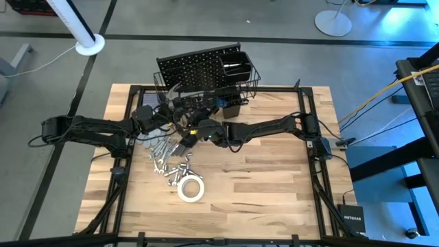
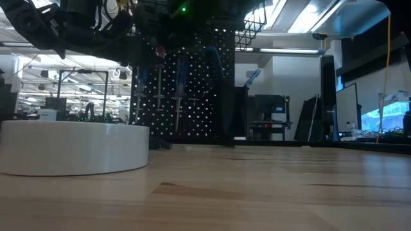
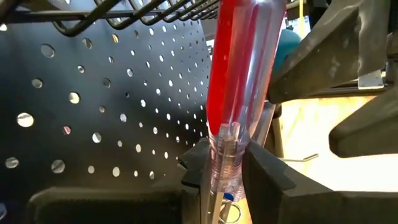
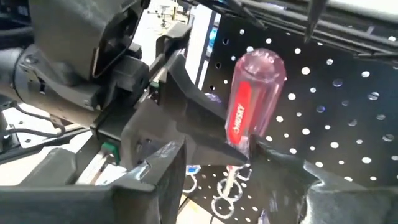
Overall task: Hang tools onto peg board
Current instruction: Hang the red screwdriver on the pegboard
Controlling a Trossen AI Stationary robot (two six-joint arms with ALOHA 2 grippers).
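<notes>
The black peg board [image 1: 195,68] stands upright at the table's far side, with a wire basket [image 1: 240,68] on it. My left gripper [image 3: 224,168] is close in front of the board [image 3: 93,106], shut on a red clear-handled screwdriver [image 3: 239,68] just below the basket's wires [image 3: 124,15]. My right gripper [image 4: 239,186] is part open beside the left one, its fingers close to the screwdriver. The screwdriver [image 4: 249,99] stands ahead of it. Several silver wrenches [image 1: 164,154] and a white tape roll [image 1: 191,189] lie on the table. My left gripper pinches the screwdriver between its two fingers at the clear neck of the handle [image 3: 225,149], where the metal shaft begins. The fingers lie across the tool. The screwdriver stands nearly upright, handle end up and shaft below the fingers, clear of the table and next to the board.
The tape roll [image 2: 70,147] lies just left of the table's middle, toward the front. Several tools hang on the board [image 2: 186,90] in the low view. The two arms are close together in front of the board. Bare wood [image 1: 274,178] lies at the table's right and near side.
</notes>
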